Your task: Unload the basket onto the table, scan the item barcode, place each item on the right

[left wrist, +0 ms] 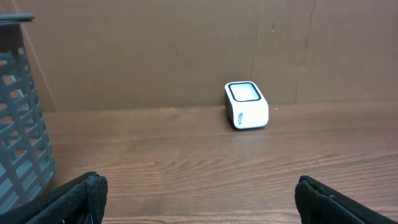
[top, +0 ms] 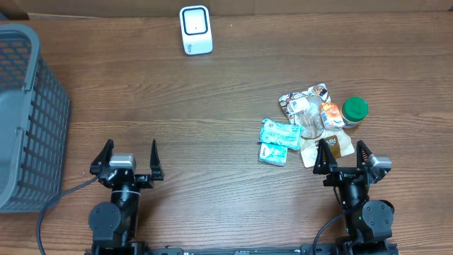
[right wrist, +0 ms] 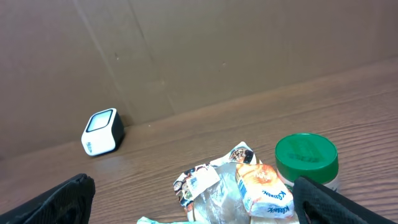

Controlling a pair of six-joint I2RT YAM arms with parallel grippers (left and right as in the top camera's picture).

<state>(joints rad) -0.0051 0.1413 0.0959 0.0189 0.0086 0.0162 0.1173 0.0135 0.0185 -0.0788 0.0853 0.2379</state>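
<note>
Basket (top: 32, 113) cut off at left edge — packet (top: 279, 132) print too small to read.

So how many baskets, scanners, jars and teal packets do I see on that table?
Basket: 1
Scanner: 1
Jar: 1, with a green lid
Teal packets: 2
Total: 5

The scanner (top: 196, 30) stands on the table (top: 212, 106) at the upper middle of the overhead frame, and the basket (top: 28, 113) fills the left edge. Right of centre lies a cluster of packets (top: 311, 117), with two pouches (top: 279, 134) on its left side and a jar (top: 354, 111) at its right side. The left gripper (top: 132, 147) sits at lower left, the right gripper (top: 341, 145) at lower right, just below the cluster.
</note>
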